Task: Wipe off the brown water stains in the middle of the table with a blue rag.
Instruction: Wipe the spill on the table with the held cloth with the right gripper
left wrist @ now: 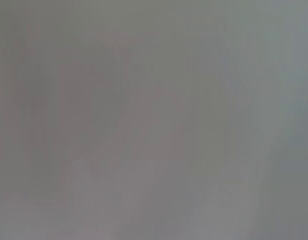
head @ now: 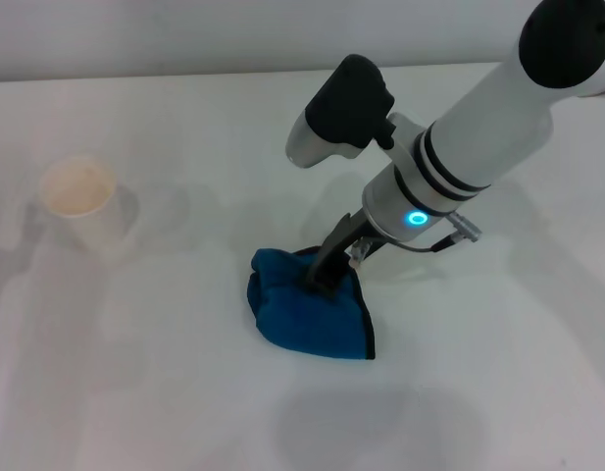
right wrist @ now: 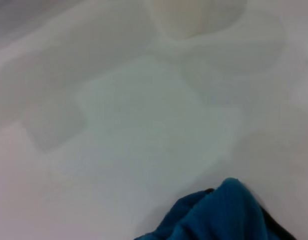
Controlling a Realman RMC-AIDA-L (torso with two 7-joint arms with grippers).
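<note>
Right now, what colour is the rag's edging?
Black, along the blue rag's right and far edges under the right gripper; clearest in the head view.

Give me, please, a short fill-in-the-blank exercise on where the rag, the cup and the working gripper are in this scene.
1. The ____ gripper presses down on the blue rag.
2. The rag's colour is ____.
3. The paper cup stands on the table to the robot's ____ of the rag.

Missing words: right; blue; left

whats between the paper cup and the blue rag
Only bare table; in the head view nothing stands between the paper cup and the blue rag, which the right gripper presses down on.
</note>
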